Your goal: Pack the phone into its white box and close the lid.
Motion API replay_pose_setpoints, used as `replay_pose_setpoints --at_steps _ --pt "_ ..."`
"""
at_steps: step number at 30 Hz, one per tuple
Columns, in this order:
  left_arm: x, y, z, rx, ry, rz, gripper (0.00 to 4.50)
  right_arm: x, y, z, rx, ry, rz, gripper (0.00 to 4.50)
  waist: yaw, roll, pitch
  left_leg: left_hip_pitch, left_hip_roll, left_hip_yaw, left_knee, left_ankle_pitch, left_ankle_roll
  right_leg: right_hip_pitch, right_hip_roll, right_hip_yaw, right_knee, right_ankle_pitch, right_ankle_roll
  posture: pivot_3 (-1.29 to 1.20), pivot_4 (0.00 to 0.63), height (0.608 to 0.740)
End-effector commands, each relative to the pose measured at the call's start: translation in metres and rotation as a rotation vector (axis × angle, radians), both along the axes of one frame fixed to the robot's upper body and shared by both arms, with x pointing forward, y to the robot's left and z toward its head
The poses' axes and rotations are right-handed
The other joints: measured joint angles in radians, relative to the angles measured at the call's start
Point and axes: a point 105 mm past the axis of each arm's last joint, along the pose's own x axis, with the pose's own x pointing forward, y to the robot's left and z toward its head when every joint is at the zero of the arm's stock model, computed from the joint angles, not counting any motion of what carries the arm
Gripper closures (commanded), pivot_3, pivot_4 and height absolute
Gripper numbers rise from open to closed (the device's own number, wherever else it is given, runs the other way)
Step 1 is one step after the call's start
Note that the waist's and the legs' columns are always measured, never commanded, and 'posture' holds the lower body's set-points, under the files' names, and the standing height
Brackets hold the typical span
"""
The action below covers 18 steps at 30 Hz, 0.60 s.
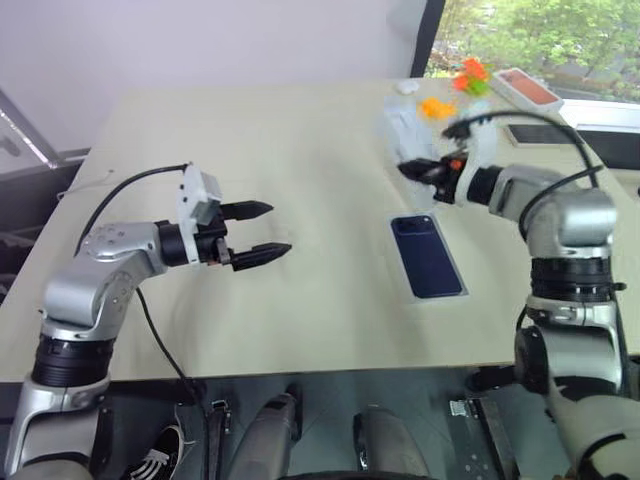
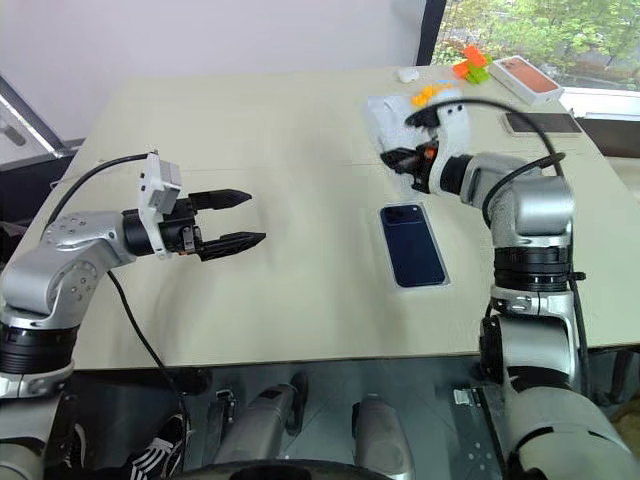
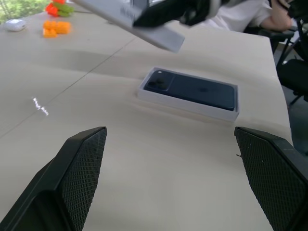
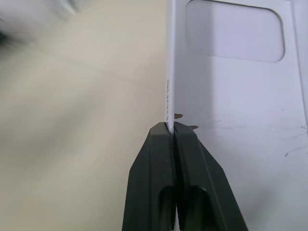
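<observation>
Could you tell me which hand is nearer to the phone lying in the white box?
Right. The right hand hovers just beyond the phone, pinching the lid in the air. The left hand hangs open well off to the phone's left, over bare table.

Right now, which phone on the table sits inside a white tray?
The dark navy-blue phone lying in the white box; the black phone lies bare near the window.

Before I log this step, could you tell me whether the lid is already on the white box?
No, the white box lies uncovered with the phone showing inside, while the right gripper holds the lid in the air.
</observation>
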Motion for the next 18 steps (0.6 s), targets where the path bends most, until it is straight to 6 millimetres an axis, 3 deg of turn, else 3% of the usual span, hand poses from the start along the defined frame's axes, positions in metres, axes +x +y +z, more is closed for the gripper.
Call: replay_pose_setpoints --at_steps 1,4,8,12,18 --pt "0.003 -0.001 0.013 -0.031 -0.057 0.023 0.00 -0.026 0.023 0.014 0.235 0.099 0.147 4.46 0.003 0.000 0.000 0.000 0.000 0.000 0.000 0.000 0.000 0.000 0.000 0.000 0.000 0.000 0.000 0.00 0.150 0.740" --pt "0.004 -0.002 0.013 -0.053 -0.046 0.039 0.00 -0.040 0.042 0.003 0.372 0.244 0.222 4.46 0.004 0.000 0.000 0.000 0.000 0.000 0.001 0.000 0.000 -0.002 0.000 0.001 0.001 0.001 -0.001 0.00 0.150 0.740" --pt "0.007 -0.006 0.012 -0.084 -0.038 0.067 0.00 -0.055 0.058 -0.025 0.407 0.326 0.256 4.46 0.017 0.001 0.000 0.000 0.000 0.000 0.000 0.000 0.000 -0.003 0.000 0.001 0.002 0.001 -0.001 0.00 0.150 0.740" --pt "0.009 -0.013 0.007 -0.097 -0.043 0.091 0.00 -0.059 0.054 -0.044 0.471 0.406 0.226 4.46 0.017 0.001 0.000 -0.001 -0.001 0.002 0.000 0.000 0.000 -0.003 -0.001 0.002 0.001 0.001 -0.001 0.00 0.150 0.740" --pt "0.007 -0.029 -0.019 -0.103 -0.004 0.107 0.00 -0.070 0.050 -0.063 0.451 0.470 0.198 4.46 0.013 0.001 0.000 -0.001 0.000 0.002 0.000 0.000 0.000 -0.003 -0.001 0.003 0.002 0.001 -0.001 0.00 0.150 0.740"
